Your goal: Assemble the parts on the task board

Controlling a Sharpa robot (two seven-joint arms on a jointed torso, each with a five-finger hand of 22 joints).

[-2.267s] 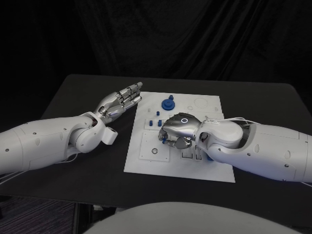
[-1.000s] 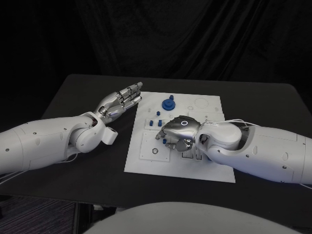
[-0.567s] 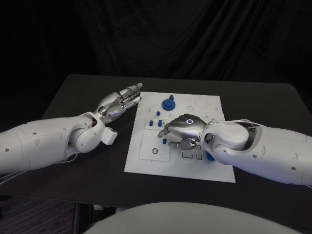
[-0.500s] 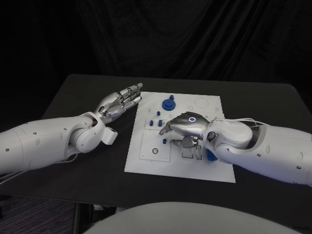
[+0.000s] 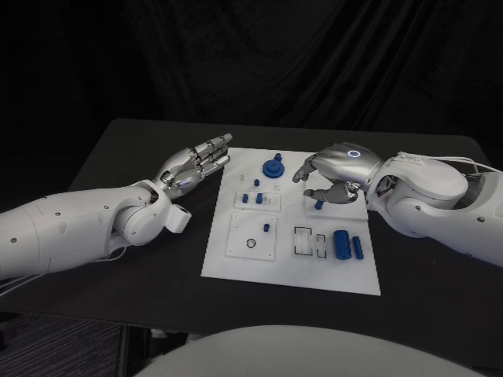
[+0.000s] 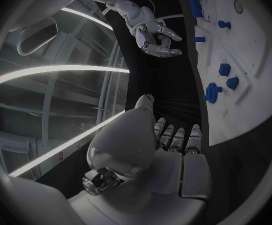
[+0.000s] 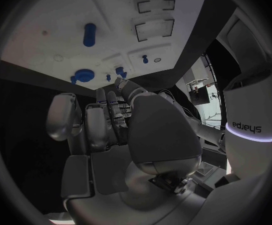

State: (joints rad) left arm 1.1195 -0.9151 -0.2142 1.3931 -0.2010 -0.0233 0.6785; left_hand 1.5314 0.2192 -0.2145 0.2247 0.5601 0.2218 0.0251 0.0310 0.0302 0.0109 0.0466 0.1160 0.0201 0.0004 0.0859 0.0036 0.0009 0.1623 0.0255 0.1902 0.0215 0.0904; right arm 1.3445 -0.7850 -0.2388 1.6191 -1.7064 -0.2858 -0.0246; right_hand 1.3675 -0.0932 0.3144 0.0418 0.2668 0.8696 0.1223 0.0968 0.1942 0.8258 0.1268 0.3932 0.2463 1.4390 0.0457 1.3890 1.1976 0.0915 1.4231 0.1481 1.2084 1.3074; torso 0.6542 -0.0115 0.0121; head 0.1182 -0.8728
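— Parts, the small blue plastic pieces (image 5: 343,243), where are they?

— They are on the white rectangular task board (image 5: 235,263) in the middle of the black table (image 5: 127,149). From the head view, a blue round knob (image 5: 272,167) stands near the far edge, a blue cylinder lies near the right edge, and a small blue peg (image 5: 318,204) stands just under the right hand (image 5: 333,174).

— Does this silver right hand hold something?

— Its fingers are curled downward above the board. Whether they touch the peg, I cannot tell. In the right wrist view the fingers (image 7: 113,112) are close together and the palm seems empty.

— And the silver left hand (image 5: 192,166)?

— It is beside the board's left edge, fingers straight and slightly apart, holding nothing. The left wrist view shows also the right hand (image 6: 153,35) from the other side, with partly curled fingers.
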